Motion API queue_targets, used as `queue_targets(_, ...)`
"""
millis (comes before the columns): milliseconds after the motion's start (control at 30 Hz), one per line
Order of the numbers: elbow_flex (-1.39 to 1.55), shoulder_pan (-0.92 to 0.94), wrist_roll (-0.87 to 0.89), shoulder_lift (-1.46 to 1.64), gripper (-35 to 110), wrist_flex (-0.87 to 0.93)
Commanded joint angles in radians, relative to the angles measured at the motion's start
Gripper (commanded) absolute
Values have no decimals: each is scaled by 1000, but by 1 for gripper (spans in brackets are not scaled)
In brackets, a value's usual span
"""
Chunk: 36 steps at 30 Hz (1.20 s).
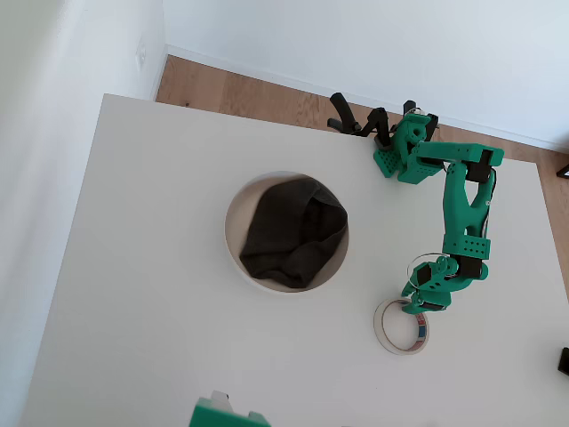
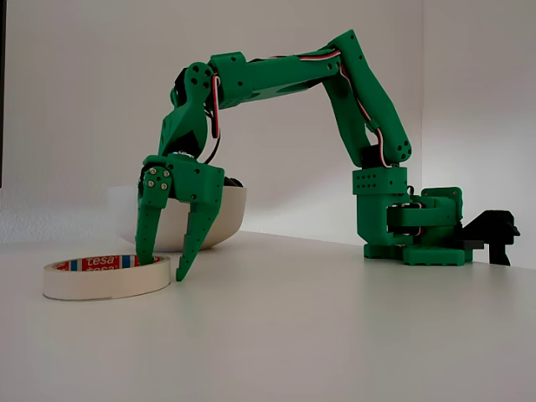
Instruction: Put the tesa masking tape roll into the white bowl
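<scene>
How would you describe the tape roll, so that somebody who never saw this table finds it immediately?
On the white table, go from the big white bowl toward the green arm's gripper. Under its open fingers lies the tape roll, flat. It is a small cream ring with a red-and-blue "tesa" core, far smaller than the bowl.

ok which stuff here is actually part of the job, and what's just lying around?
Part of the job:
tape roll, flat on the table
white bowl
gripper, open, one finger inside the roll, one outside

Lying around:
dark cloth inside the bowl
black clamp beside the arm's base
</scene>
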Motion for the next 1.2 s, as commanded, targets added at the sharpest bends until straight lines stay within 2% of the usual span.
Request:
queue_targets(0, -57, 3, 8, 8, 7, 28)
queue_targets(67, -67, 2, 6, -3, 3, 37)
queue_targets(133, -77, 2, 9, -8, -8, 43)
queue_targets(633, -78, -2, 25, 74, -8, 46)
queue_targets(1167, -213, 35, 6, 584, -8, 337)
